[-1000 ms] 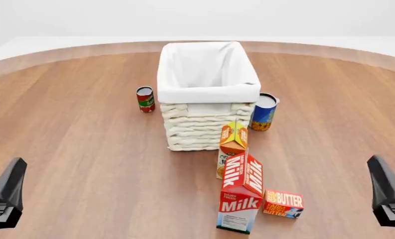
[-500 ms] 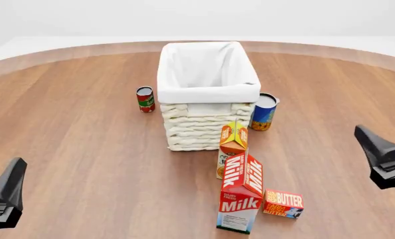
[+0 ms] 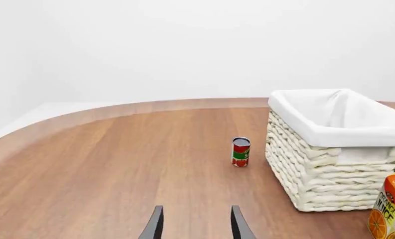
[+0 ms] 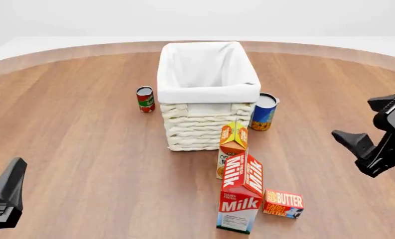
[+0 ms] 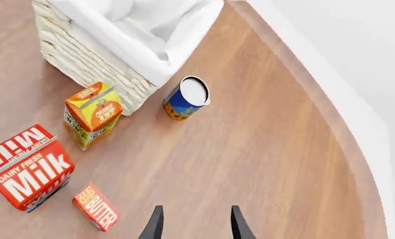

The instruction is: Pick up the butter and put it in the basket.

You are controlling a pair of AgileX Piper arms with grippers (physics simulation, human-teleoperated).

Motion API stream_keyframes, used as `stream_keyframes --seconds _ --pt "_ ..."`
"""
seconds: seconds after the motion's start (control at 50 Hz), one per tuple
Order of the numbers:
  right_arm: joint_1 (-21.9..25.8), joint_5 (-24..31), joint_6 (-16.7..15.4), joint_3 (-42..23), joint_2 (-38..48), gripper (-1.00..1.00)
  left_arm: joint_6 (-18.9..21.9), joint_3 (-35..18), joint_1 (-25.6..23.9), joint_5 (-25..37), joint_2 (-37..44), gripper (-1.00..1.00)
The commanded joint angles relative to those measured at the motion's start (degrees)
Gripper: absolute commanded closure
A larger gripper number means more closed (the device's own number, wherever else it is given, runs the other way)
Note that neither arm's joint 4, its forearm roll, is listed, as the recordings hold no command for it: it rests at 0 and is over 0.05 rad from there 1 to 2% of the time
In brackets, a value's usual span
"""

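Note:
The butter (image 4: 283,203) is a small flat red-orange box lying on the table near the front, just right of the tall milk carton (image 4: 241,199). It also shows in the right wrist view as the butter (image 5: 96,206), beside the milk carton (image 5: 28,167). The basket (image 4: 207,87), cream wicker with a white liner, stands behind them at mid table. My right gripper (image 4: 362,120) hangs open and tilted above the table, to the right of the butter and well apart from it. My left gripper (image 4: 6,193) sits low at the front left, open, with nothing between its fingers (image 3: 155,226).
An orange juice carton (image 4: 232,144) stands between the milk carton and the basket's front wall. A blue can (image 4: 264,111) is at the basket's right front corner, and a red can (image 4: 145,99) stands off its left side. Bare wood lies around the butter's right side.
My right gripper has risen from the front right edge and swung inward and forward, tilting down over the table. The left gripper and all objects have stayed put.

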Motion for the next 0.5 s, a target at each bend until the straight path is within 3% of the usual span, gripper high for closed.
stream_keyframes --seconds 0.02,0.12,0.34,0.5 --pt "1.33 9.64 -7.07 -9.67 8.99 -1.0 0.0 0.0 0.0 0.0 0.0 -1.0" --pt "0.22 11.4 -8.58 -12.83 12.41 -1.0 0.0 0.0 0.0 0.0 0.0 -1.0" --pt "6.87 17.95 -9.04 -11.89 14.62 -1.0 0.0 0.0 0.0 0.0 0.0 -1.0" --pt "13.87 23.09 -3.89 -16.3 16.04 -1.0 0.0 0.0 0.0 0.0 0.0 -1.0"
